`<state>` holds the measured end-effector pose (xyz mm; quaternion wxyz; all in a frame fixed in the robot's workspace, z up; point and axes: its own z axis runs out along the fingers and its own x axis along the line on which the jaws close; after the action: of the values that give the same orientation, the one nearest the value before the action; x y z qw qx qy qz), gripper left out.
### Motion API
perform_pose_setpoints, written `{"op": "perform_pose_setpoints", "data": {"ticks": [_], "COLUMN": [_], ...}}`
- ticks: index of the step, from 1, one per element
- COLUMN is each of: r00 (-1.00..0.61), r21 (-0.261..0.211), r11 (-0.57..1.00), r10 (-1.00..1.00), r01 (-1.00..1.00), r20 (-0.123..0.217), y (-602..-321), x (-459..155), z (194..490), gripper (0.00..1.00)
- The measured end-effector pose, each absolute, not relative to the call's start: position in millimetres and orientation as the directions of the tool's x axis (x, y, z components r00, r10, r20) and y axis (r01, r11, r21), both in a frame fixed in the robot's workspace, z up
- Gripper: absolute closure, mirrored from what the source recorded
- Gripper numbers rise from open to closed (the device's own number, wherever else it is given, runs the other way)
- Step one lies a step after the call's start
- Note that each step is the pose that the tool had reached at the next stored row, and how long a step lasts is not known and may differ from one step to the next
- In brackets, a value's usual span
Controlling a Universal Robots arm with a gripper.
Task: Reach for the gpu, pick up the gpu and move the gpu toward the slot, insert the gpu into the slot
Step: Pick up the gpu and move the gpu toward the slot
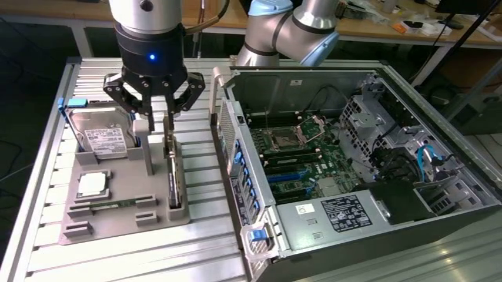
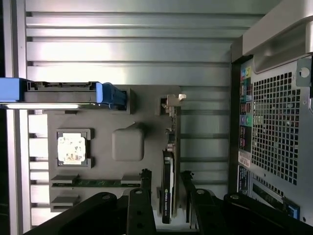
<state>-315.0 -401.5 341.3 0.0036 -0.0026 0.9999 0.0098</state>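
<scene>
The gpu (image 1: 173, 176) stands on its edge in the grey holder (image 1: 117, 222) on the slatted table, at the exterior view's left of the open computer case. In the wrist view the gpu (image 2: 167, 188) shows its black cooler and thin green card. My gripper (image 1: 155, 126) hangs straight over the card's far end. It is open, with one finger (image 2: 145, 183) above each side of the card and a gap to it on both sides (image 2: 166, 176). The motherboard's expansion slots (image 1: 292, 176) lie inside the case.
The holder also carries a silver hard drive (image 1: 102, 138) standing upright, a square processor chip (image 1: 93, 183) and a memory stick (image 1: 117, 204). The open case (image 1: 392, 200) stands close by at the exterior view's right, its perforated rear wall (image 2: 274, 127) near the holder.
</scene>
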Motion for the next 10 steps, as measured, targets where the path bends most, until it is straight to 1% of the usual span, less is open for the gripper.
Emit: {"op": "perform_pose_setpoints", "data": {"ticks": [7, 10], "r00": [-1.000, -1.000], "r21": [0.020, 0.020], "r11": [1.000, 1.000], "r10": [-0.013, -0.013], "r01": [-0.013, -0.013], "r20": [-0.007, -0.007], "y": [-408, -416], "x": [-315, -315], "z": [325, 320], "gripper": [0.64, 0.64]}}
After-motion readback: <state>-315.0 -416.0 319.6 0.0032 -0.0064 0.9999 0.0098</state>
